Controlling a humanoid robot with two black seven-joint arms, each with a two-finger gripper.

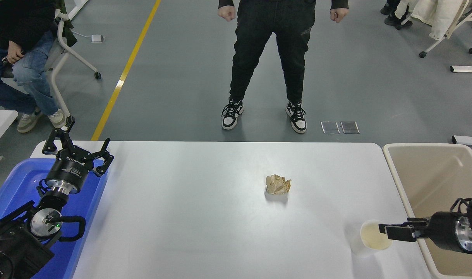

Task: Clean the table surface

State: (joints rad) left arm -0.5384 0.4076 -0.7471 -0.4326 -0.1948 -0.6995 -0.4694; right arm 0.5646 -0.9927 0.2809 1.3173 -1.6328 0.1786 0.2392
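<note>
Hanging over the blue tub at the lower left, my left gripper is parked with its fingers spread and nothing between them. Beyond it the white table surface stretches across the middle, with a crumpled brown paper ball lying near its centre. Further right, my right gripper reaches in from the right edge over the beige bin, its fingers touching the rim of a white paper cup standing near the table's right edge, though I cannot tell whether they grip it.

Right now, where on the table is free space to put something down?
The table is bare from the blue tub to the paper ball, and along the far edge. It is crowded only at the near right, where the right gripper meets the cup beside the beige bin.
</note>
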